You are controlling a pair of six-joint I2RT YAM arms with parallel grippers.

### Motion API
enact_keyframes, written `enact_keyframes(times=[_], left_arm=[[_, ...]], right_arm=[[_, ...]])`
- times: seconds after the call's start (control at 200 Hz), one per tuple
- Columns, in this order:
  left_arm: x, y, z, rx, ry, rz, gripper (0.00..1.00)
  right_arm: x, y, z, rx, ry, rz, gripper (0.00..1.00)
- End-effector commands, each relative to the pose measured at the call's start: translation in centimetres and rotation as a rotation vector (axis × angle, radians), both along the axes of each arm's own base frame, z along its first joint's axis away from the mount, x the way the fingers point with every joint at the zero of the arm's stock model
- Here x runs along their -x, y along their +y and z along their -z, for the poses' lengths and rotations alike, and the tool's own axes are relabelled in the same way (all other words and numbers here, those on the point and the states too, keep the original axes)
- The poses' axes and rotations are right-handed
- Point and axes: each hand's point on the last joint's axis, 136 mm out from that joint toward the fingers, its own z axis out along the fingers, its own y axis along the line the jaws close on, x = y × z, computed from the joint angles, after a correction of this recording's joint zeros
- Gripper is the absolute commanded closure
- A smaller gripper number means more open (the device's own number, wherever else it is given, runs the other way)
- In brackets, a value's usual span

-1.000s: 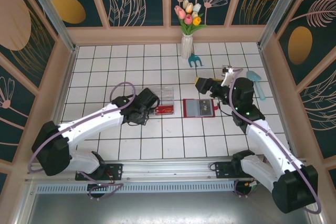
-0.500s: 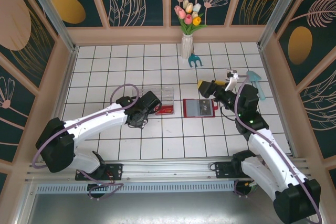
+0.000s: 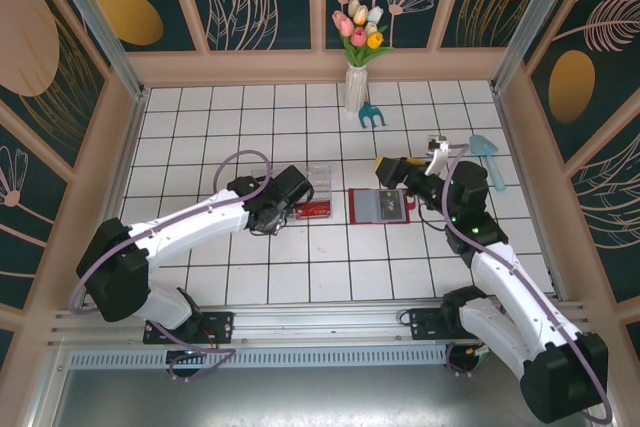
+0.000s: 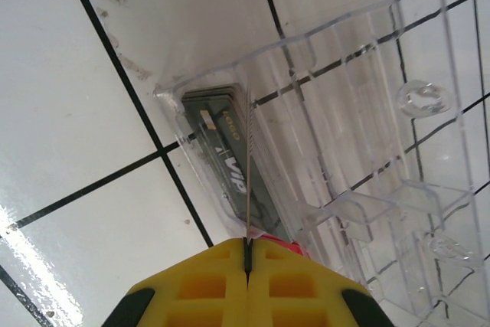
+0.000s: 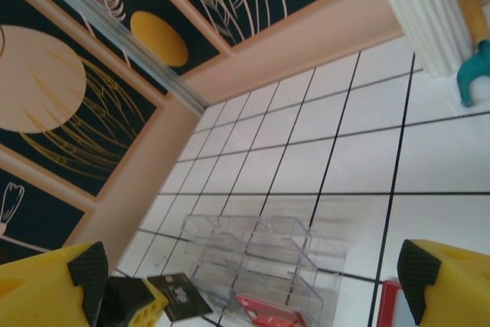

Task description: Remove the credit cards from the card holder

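The left fingers point(image 4: 191, 292) are pressed together on a dark card point(image 3: 315, 211), which is seen edge-on from the wrist, at the near end of the clear box point(image 4: 367, 135). A grey card point(image 4: 230, 151) lies flat in that box. The right fingers point(image 5: 448, 273) stand wide apart, holding nothing, above the far edge of the holder point(image 3: 380, 206), which lies open on the tabletop point(image 3: 330, 277).

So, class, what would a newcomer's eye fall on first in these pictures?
Bright tulips in a white vase at the back wall catch the eye first. Then the open red card holder mid-table, and the left gripper pinching a thin card edge-on at the clear box.
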Motion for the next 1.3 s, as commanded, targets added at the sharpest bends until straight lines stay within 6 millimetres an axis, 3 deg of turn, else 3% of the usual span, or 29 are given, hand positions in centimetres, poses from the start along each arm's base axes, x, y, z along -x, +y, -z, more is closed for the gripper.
enact_keyframes(times=[0.0,0.09,0.215,0.285,0.4,0.5,0.621,0.826,0.921,1.011,1.161,1.296], left_arm=[[-0.4,1.8,-2.6,0.013,-0.042,-0.133,1.00],[-0.5,2.1,-3.5,0.000,-0.055,-0.091,1.00],[-1.9,3.2,-6.3,-0.082,-0.150,0.026,1.00],[-3.3,2.5,-8.1,-0.136,-0.225,0.194,1.00],[-3.9,0.4,-9.7,-0.283,-0.285,0.580,1.00],[-3.2,-0.7,-9.0,-0.404,-0.251,0.875,1.00],[-1.6,-2.1,-6.5,-0.490,-0.164,1.209,1.00],[-1.2,-0.5,-4.1,-0.732,0.016,1.485,1.00],[-1.3,0.2,-4.3,-0.861,0.037,1.574,1.00],[-0.2,-0.5,-4.2,-0.877,-0.009,1.747,1.00],[-0.2,0.3,-5.4,-1.063,-0.087,1.856,1.00],[0.4,1.9,-3.7,-1.181,0.041,2.011,1.00]], right_arm=[[0.4,1.5,-0.1,-0.016,-0.022,-0.086,0.01],[0.7,2.8,0.5,0.008,-0.023,-0.130,0.03],[0.9,4.3,1.3,0.062,-0.012,-0.164,0.04],[0.8,4.6,1.7,0.088,-0.003,-0.162,0.04],[0.6,4.5,2.0,0.101,-0.002,-0.147,0.04],[0.3,4.3,1.9,0.108,-0.006,-0.130,0.03],[0.1,4.0,1.8,0.117,-0.010,-0.111,0.03],[0.1,3.7,1.6,0.124,-0.016,-0.093,0.03],[0.2,3.6,1.6,0.124,-0.020,-0.088,0.02],[0.2,3.5,1.5,0.119,-0.026,-0.083,0.02],[0.3,3.4,1.3,0.109,-0.028,-0.082,0.02],[0.3,3.0,1.1,0.099,-0.034,-0.070,0.02]])
